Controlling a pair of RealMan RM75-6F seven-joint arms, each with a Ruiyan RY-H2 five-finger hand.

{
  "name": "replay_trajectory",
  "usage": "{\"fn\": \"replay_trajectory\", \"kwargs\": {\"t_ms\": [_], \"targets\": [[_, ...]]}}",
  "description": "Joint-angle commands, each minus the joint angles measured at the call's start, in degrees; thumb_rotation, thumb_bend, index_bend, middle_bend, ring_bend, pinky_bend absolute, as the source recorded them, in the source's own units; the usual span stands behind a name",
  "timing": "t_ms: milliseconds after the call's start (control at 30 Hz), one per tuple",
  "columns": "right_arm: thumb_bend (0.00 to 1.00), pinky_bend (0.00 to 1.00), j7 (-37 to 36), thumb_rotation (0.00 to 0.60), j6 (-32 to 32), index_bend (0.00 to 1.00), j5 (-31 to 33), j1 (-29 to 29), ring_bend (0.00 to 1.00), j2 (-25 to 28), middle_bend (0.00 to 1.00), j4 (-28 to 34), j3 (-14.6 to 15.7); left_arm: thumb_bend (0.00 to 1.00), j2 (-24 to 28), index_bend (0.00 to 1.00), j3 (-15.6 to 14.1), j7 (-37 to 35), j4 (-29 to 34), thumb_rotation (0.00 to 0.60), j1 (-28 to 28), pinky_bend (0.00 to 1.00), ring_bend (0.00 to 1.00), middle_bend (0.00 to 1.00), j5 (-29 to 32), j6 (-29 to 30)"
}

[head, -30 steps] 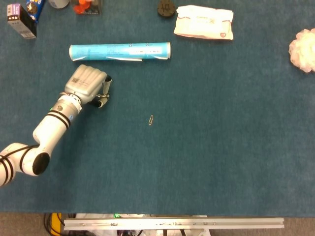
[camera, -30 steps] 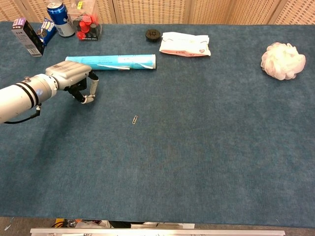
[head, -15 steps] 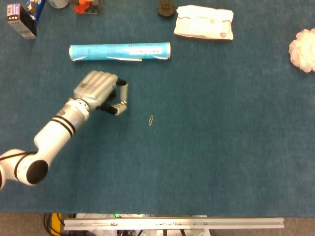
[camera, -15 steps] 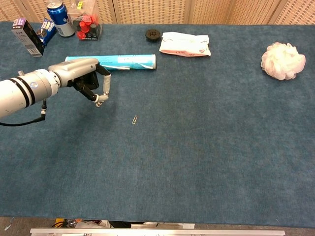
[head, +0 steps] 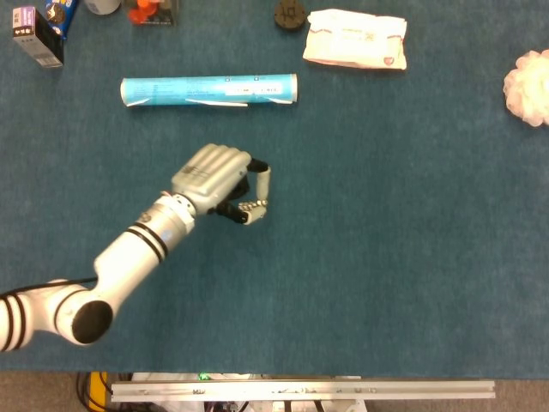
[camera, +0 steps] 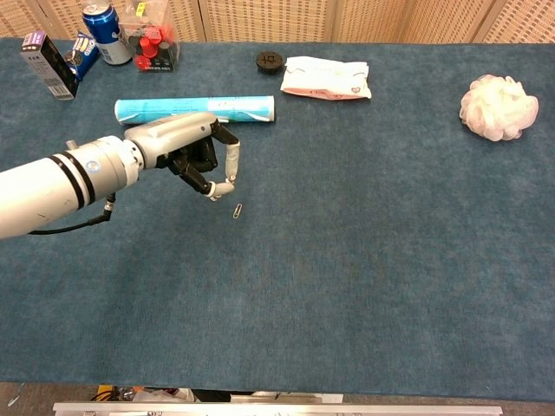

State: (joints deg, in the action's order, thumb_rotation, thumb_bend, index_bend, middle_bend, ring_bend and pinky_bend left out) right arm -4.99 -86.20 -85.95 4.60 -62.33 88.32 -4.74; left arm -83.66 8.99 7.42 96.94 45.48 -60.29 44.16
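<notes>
My left hand (head: 216,176) (camera: 189,145) hovers low over the blue cloth, left of the table's middle, with its fingers curled in toward the thumb and nothing in them. In the chest view a small metal paperclip (camera: 238,211) lies on the cloth just below and right of the fingertips (camera: 217,189), apart from them. In the head view the hand hides the clip. A long light-blue tube (head: 208,90) (camera: 195,108) lies flat just behind the hand. My right hand shows in neither view.
A white wipes pack (head: 354,39) (camera: 326,78) and a black disc (head: 290,13) (camera: 270,61) lie at the back. At the right edge sits a white bath puff (head: 529,86) (camera: 494,106). A can (camera: 101,35), a dark box (camera: 49,65) and red items (camera: 154,45) crowd the back left corner.
My left arm has reached right and back toward me, carrying the hand from beside the tube's left end to over the paperclip. The fingers stay curled. Nothing else moved.
</notes>
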Motion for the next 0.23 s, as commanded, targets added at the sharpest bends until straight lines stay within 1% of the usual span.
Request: {"fn": "replay_trajectory", "kwargs": {"t_ms": [33,233], "targets": [[0.22,0.5,-0.26,0.6,-0.16,0.35,0.02,-0.19,0.34,0.07,0.41,-0.16,0.06,0.36,-1.93,0.59,-0.44,1.07,-0.91,0.6,0.71,0.99,1.0,1.0,1.85,0.52],[0.22,0.5,-0.8,0.6,-0.32,0.35,0.16,-0.52,0.34,0.08,0.41,-0.61,0.13,0.36,-4.22,0.59,-0.58,2.22,-3.04,0.6,1.45,0.99,1.0,1.0,4.15,1.16]]}}
